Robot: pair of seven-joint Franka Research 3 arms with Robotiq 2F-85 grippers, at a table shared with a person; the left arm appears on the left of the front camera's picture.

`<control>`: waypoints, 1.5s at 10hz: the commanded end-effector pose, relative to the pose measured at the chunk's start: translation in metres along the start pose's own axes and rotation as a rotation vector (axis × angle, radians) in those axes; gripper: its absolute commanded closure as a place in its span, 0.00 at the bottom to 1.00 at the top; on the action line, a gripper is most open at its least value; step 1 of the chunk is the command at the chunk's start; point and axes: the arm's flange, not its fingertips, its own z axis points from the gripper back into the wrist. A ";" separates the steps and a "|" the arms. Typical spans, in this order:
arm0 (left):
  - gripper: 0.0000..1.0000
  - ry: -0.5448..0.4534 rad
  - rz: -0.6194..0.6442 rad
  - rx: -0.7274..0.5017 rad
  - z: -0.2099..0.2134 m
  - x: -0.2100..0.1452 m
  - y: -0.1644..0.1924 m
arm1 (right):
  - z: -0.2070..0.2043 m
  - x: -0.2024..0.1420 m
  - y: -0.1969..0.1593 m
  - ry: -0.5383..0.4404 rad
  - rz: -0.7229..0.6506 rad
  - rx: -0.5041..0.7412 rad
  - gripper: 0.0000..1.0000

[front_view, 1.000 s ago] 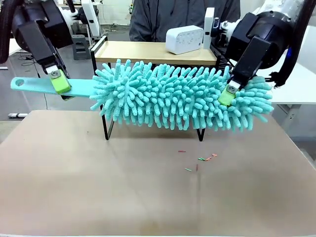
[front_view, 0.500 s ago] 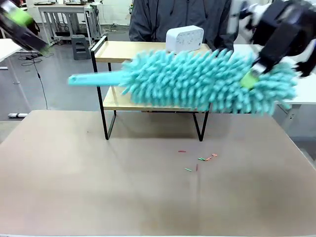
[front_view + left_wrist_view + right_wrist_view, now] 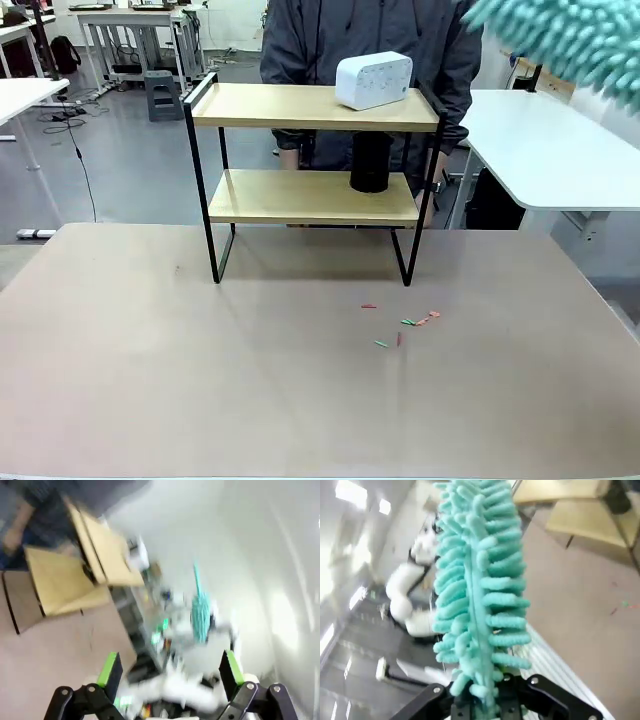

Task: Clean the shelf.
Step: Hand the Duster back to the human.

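Note:
The shelf (image 3: pixel 310 107) stands at the back edge of the tabletop, a black frame with two light wooden boards. A fluffy teal duster (image 3: pixel 570 40) is blurred in the top right corner of the front view, well above and right of the shelf. In the right wrist view my right gripper (image 3: pixel 482 690) is shut on the duster (image 3: pixel 477 585), which rises straight up from its jaws; the shelf (image 3: pixel 585 517) lies far off at the upper right. My left gripper (image 3: pixel 170 667) is open with nothing between its green pads, and the shelf (image 3: pixel 60 580) is at the upper left.
A white box-shaped device (image 3: pixel 374 80) sits on the top board and a black cylinder (image 3: pixel 370 162) on the lower one. A person (image 3: pixel 370 30) stands behind the shelf. Small coloured scraps (image 3: pixel 405 325) lie on the tabletop (image 3: pixel 200 380). A white table (image 3: pixel 545 150) stands at right.
My left gripper let go of the duster's handle and the left arm left the front view. The right arm swung the duster up and to the right, away from the shelf's front.

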 end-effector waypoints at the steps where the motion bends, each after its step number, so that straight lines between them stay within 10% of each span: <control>1: 0.00 -0.367 0.044 -0.043 -0.052 0.000 0.017 | -0.003 -0.013 -0.030 -0.433 -0.153 -0.075 1.00; 4: 0.00 -0.240 0.167 -0.009 -0.072 0.010 0.054 | -0.009 -0.013 -0.114 -0.400 -0.453 -0.177 1.00; 7: 0.00 -0.350 0.139 0.019 -0.049 0.006 0.051 | -0.019 -0.011 -0.180 -0.383 -0.646 -0.179 1.00; 15: 0.00 -0.350 0.139 0.019 -0.049 0.006 0.051 | -0.015 -0.028 -0.158 -0.362 -0.527 -0.216 1.00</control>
